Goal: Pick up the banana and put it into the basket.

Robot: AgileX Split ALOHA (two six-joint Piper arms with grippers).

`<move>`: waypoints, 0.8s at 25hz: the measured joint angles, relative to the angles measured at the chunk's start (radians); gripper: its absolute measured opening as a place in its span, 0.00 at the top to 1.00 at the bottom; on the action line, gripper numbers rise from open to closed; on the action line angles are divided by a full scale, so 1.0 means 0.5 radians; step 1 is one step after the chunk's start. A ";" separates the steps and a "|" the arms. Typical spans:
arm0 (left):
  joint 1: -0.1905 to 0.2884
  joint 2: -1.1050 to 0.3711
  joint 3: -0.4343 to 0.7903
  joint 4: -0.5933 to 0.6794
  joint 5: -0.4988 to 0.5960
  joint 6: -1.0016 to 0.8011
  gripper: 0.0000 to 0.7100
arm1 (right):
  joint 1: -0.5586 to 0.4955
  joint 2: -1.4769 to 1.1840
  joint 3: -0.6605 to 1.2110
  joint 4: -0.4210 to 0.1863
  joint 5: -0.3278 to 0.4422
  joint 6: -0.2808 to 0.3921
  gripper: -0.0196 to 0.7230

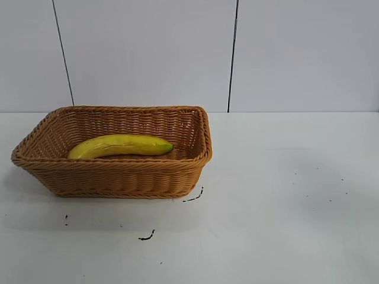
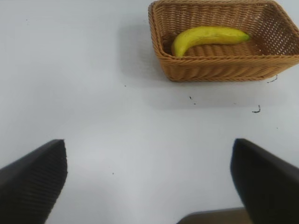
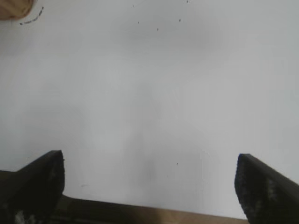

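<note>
The yellow banana (image 1: 121, 145) with a greenish tip lies flat inside the light-brown wicker basket (image 1: 118, 177) at the left of the table. Both also show in the left wrist view, the banana (image 2: 208, 37) inside the basket (image 2: 224, 70). Neither arm shows in the exterior view. My left gripper (image 2: 149, 158) is open and empty, well away from the basket over bare table. My right gripper (image 3: 149, 163) is open and empty over bare table, with only a corner of the basket (image 3: 14, 7) in its view.
The white table (image 1: 284, 195) carries small black marks (image 1: 147, 236) in front of the basket. A white panelled wall (image 1: 148, 53) stands behind. The table's edge (image 3: 154, 212) shows by my right gripper.
</note>
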 joint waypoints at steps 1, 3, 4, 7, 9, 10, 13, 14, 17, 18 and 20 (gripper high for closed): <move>0.000 0.000 0.000 0.000 0.000 0.000 0.03 | 0.003 -0.045 0.004 0.003 0.002 0.000 0.04; 0.000 0.000 0.000 0.000 0.000 0.000 0.03 | 0.006 -0.143 0.006 0.005 0.002 0.000 0.04; 0.000 0.000 0.000 0.000 0.000 0.000 0.03 | 0.006 -0.196 0.007 0.005 0.002 0.000 0.04; 0.000 0.000 0.000 0.000 0.000 0.000 0.03 | 0.006 -0.266 0.007 0.005 0.003 0.000 0.04; 0.000 0.000 0.000 0.000 0.000 0.000 0.03 | 0.006 -0.277 0.007 0.007 0.003 0.000 0.04; 0.000 0.000 0.000 0.000 0.000 0.000 0.03 | 0.006 -0.277 0.007 0.013 0.003 0.000 0.04; 0.000 0.000 0.000 0.000 0.000 0.000 0.03 | 0.006 -0.277 0.007 0.022 0.003 0.000 0.04; 0.000 0.000 0.000 0.000 0.000 0.000 0.03 | 0.006 -0.277 0.007 0.025 0.003 0.000 0.04; 0.000 0.000 0.000 0.000 0.000 0.000 0.03 | 0.006 -0.277 0.007 0.030 0.003 0.000 0.04; 0.000 0.000 0.000 0.000 0.000 0.000 0.03 | 0.006 -0.277 0.007 0.034 0.003 0.000 0.04; 0.000 0.000 0.000 0.000 0.000 0.000 0.03 | 0.006 -0.277 0.007 0.034 0.003 0.000 0.04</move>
